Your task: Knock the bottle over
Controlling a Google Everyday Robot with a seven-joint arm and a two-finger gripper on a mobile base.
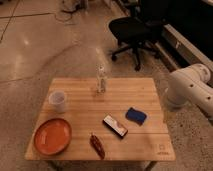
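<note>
A small slim clear bottle [101, 79] with a pale cap and whitish label stands upright near the far edge of the wooden table [145, 90], about the middle. A white arm segment [192, 90] enters from the right, beside the table's right edge. The gripper itself is out of view.
On the table are a translucent white cup [58, 100] at the left, an orange plate [52, 135] at the front left, a dark red packet [97, 145], a black flat package [115, 125] and a blue sponge [135, 115]. A black office chair [131, 30] stands behind.
</note>
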